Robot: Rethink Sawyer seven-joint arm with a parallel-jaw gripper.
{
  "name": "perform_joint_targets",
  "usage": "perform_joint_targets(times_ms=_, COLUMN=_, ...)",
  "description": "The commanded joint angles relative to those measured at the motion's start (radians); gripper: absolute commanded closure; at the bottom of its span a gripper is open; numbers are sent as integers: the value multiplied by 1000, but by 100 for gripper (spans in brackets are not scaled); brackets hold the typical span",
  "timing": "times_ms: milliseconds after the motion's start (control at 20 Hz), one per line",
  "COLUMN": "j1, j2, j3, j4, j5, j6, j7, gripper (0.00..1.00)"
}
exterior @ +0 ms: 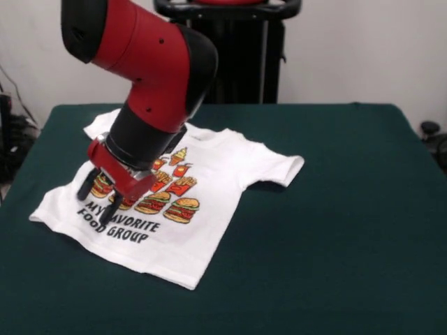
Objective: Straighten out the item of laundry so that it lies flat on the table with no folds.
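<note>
The white T-shirt [209,183] with burgers, fries, drinks and the black text "MY FAVORITE FOOD GROUP" lies spread on the dark green table [335,244], left of centre, turned at an angle. Its right sleeve [279,167] sticks out with a small fold and a shadow beneath it. The other sleeve [101,124] shows partly behind the arm. My gripper [97,202] hangs low over the shirt's left part, above the print. Its two dark fingers [86,188] stand apart with nothing between them. The arm hides part of the print and the collar.
The red and black arm [150,77] comes down from the upper left. The black pedestal [237,56] stands behind the table's far edge. Cables and dark gear [10,139] lie off the table's left side. Bare green cloth lies right of and in front of the shirt.
</note>
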Motion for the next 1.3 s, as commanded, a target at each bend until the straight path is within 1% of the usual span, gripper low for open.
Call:
perform_joint_targets(times_ms=50, j1=8, j2=172, j3=-99, j4=-70, j5=93, j6=-146, j7=326, gripper=0)
perform_joint_targets(times_ms=250, j1=19, j2=211, j3=-132, j4=-82, j5=165, j6=-186, j7=313, gripper=0)
perform_joint_targets(times_ms=400, j1=23, j2=215, j3=-135, j4=-70, j5=221, j6=-202, j7=281, gripper=0)
perform_joint_targets(times_ms=500, j1=23, j2=203, j3=-131, j4=-50, j5=249, j6=-214, j7=256, gripper=0)
perform_joint_targets(times_ms=600, j1=-12, j2=135, j3=-61, j4=4, j5=256, j6=-213, j7=182, gripper=0)
perform_joint_targets(times_ms=650, j1=-52, j2=69, j3=12, j4=49, j5=248, j6=-187, j7=115, gripper=0)
perform_joint_targets(times_ms=750, j1=-98, j2=-70, j3=102, j4=140, j5=244, j6=-101, j7=5, gripper=0)
perform_joint_targets(times_ms=850, j1=-119, j2=-194, j3=147, j4=212, j5=251, j6=-10, j7=-68, gripper=0)
perform_joint_targets(times_ms=950, j1=-131, j2=-282, j3=173, j4=255, j5=256, j6=61, j7=-114, gripper=0)
perform_joint_targets(times_ms=1050, j1=-142, j2=-333, j3=188, j4=278, j5=254, j6=102, j7=-133, gripper=0)
perform_joint_targets(times_ms=1300, j1=-158, j2=-389, j3=202, j4=297, j5=240, j6=149, j7=-135, gripper=0)
